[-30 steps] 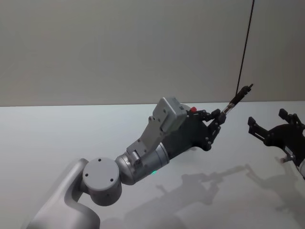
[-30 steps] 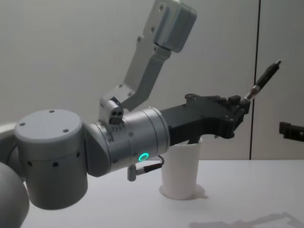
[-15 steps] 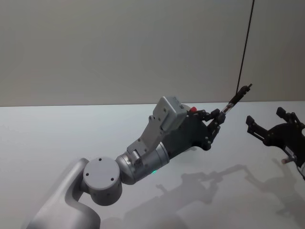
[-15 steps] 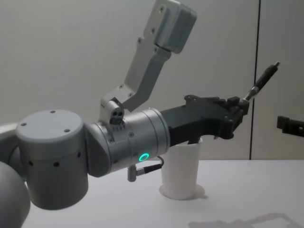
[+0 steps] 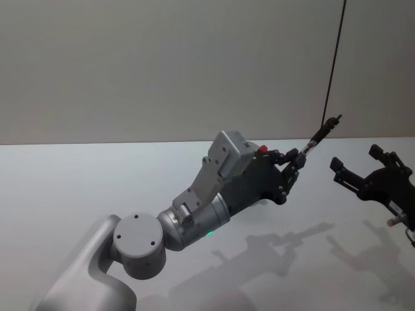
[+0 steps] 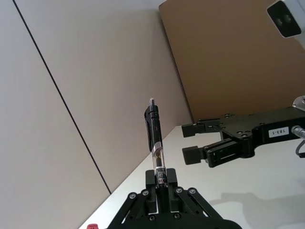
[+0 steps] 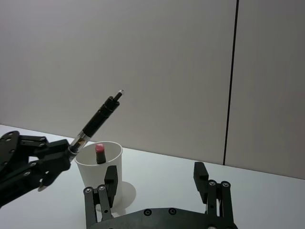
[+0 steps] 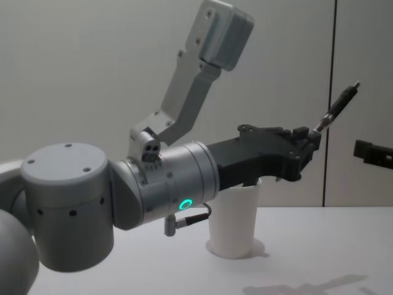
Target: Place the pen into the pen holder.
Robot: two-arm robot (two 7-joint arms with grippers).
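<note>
Right of centre in the head view, my left gripper (image 5: 299, 155) clamps the tilted pen (image 5: 322, 131) by one end, my right gripper (image 5: 355, 158) spread at the right edge, the pen holder (image 8: 235, 216) lower-middle in the chest view; so slim a hold could let the pen pivot and miss the rim.

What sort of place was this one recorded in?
Probably a robot test bench in a lab: a white table, a plain panelled wall, one paper cup as prop. The left gripper holds a pen up near the cup; the right gripper is open beside it.
</note>
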